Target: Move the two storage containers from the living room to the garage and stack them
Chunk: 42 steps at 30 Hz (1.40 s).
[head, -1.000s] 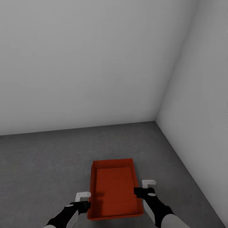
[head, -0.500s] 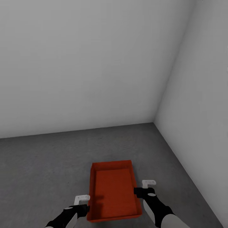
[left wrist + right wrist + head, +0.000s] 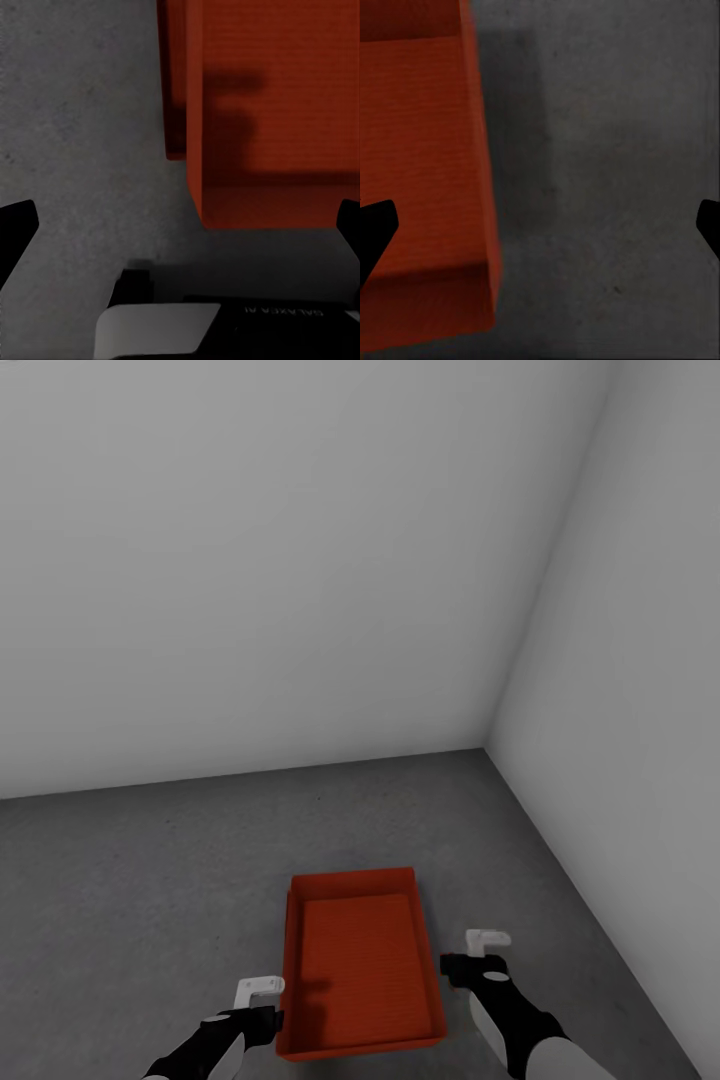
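- Container (image 3: 360,960), orange-red and shallow, open-top with ribbed bottom, lies on another container on the concrete floor (image 3: 150,880) between both pincers, long axis pointing away toward the wall.
- Left pincer (image 3: 180,225) and right pincer (image 3: 540,225) gape wide, gripping nothing.

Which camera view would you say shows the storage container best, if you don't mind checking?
The head view: the whole storage container sits open-topped on another one, between both grippers. The left wrist view shows one corner and ribbed bottom; the right wrist view shows one side and corner.

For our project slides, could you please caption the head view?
Orange-red storage container resting on another on the garage's grey concrete floor, left claw and right claw open beside it.
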### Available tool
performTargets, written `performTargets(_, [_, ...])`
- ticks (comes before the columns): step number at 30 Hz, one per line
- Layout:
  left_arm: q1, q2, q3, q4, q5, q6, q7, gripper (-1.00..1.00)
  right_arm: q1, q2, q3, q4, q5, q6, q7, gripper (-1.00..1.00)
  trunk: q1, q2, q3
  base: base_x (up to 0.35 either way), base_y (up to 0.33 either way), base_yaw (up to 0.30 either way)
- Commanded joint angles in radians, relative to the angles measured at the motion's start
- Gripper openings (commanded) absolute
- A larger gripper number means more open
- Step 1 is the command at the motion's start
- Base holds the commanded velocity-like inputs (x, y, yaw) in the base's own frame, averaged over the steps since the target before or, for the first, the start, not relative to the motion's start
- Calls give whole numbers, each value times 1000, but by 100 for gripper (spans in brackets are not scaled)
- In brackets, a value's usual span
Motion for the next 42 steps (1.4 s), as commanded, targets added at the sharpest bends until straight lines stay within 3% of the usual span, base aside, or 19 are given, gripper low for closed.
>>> performTargets(1, [0, 0, -1, -2, 8, 6, 4, 100, 2, -50, -19, 1, 7, 6, -2, 100, -4, 7, 2, 0, 0, 0])
performTargets(3, [0, 0, -2, -2, 7, 7, 4, 100, 2, -77, -31, 4, 7, 6, -3, 100, -12, 21, 9, 0, 0, 0])
performTargets(6, [0, 0, -1, -1, 8, 7, 4, 100, 2, -84, -35, 11, 7, 7, -3, 100, -23, 42, 18, 0, 0, 0])
performTargets(9, [0, 3, 0, 15, 9, 7, 5, 100, 3, -95, -37, 85, 6, 6, -5, 100, -35, 63, 27, 0, 0, 0])
performTargets(15, [0, 12, 0, 95, 10, 3, 5, 100, 3, -100, -37, 279, 7, -9, -9, 100, -58, 105, 46, 0, 0, 0])
performTargets(21, [0, 26, 1, 187, 20, -39, 6, 100, 36, -98, -36, 351, 8, -20, -11, 100, -81, 147, 65, 0, 0, 0])
performTargets(29, [1, 51, 0, 245, 56, -80, 7, 100, 152, -80, -35, 362, 12, -25, -9, 100, -111, 203, 90, 0, 0, 0])
performTargets(36, [31, 48, 1, 249, 59, -83, 7, 100, 230, 3, -35, 362, 13, -27, -4, 100, -138, 252, 112, 0, 0, 0])
performTargets(42, [35, 47, 1, 248, 60, -85, 7, 100, 240, 11, -35, 361, 9, -28, -4, 100, -146, 266, 118, 0, 0, 0])
